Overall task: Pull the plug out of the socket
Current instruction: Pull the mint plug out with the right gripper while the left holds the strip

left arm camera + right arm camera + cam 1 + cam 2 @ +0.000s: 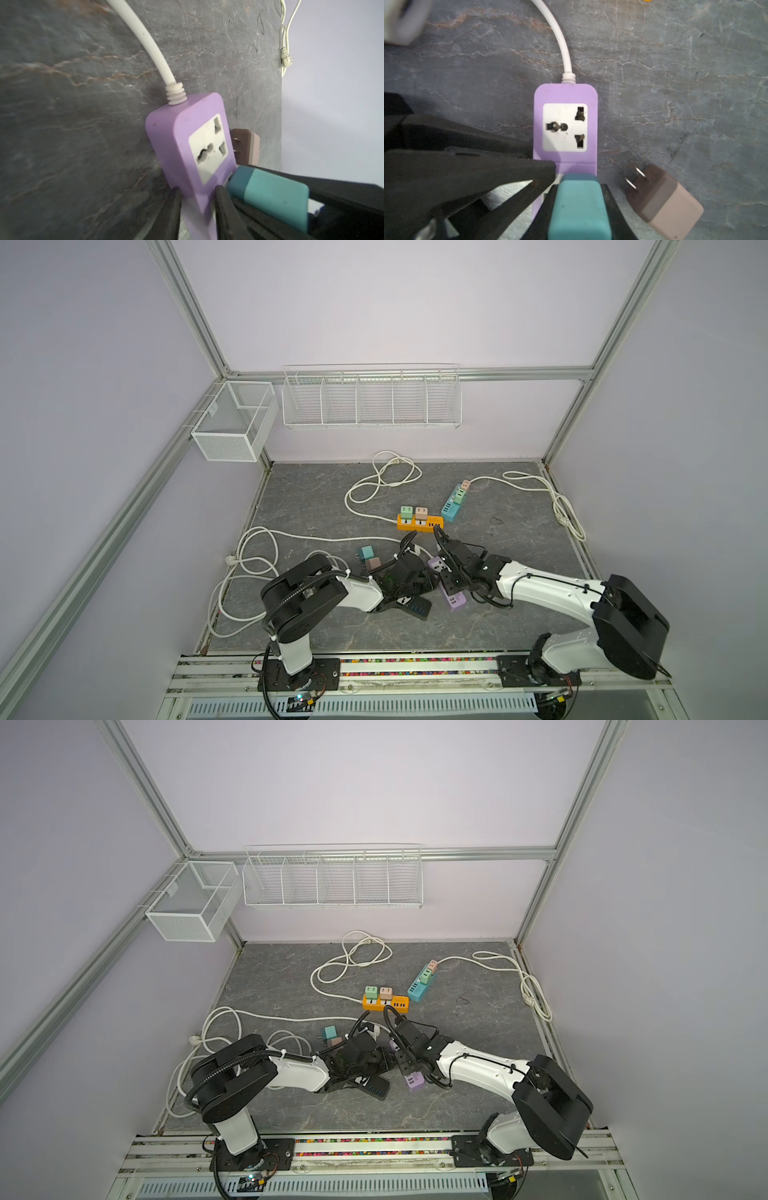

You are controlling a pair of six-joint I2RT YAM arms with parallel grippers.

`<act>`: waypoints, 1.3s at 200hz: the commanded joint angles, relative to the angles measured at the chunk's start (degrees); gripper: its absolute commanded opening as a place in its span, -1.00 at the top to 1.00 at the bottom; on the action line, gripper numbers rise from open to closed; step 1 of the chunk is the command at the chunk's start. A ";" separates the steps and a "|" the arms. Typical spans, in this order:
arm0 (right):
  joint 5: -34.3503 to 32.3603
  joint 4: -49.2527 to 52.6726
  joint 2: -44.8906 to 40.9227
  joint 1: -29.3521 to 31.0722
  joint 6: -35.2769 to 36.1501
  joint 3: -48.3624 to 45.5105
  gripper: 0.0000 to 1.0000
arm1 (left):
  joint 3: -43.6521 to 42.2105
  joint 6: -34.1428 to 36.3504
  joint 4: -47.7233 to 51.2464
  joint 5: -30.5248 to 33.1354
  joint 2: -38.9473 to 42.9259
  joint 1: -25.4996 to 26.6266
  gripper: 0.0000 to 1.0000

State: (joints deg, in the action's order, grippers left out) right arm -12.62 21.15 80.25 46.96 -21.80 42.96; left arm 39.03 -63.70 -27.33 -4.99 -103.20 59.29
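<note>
Now right hand [579,187] is gripping the teal plug [577,209], left hand [198,197] clamping the purple strip [176,133]; next likely pulling straight off.

a robot lab cell: aluminium frame [189,310], blank walls [395,302], wire rack [371,406], two bench-mounted arms [548,585].

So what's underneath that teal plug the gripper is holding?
The purple power strip lies right under the teal plug, with a sliver of white socket face showing. The plug's pins and the socket holes are covered, so whether it's still plugged in can't be seen.
</note>
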 commanded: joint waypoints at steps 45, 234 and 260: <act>-1.65 -8.57 1.35 6.03 -1.16 4.41 0.87 | -1.87 1.04 18.69 -2.31 -7.93 1.67 0.42; 0.91 -7.61 -9.18 -0.46 -2.53 -0.80 0.87 | 2.31 0.07 21.42 -1.67 -3.64 1.72 0.28; 3.33 -4.51 -13.31 -3.50 -2.83 -1.04 0.87 | 6.70 1.12 24.03 -1.27 -2.35 1.71 0.28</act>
State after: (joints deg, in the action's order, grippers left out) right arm -11.53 17.76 71.09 45.87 -23.35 41.89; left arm 44.58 -64.64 -18.48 -5.34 -103.11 59.42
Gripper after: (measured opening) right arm 0.306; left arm 0.362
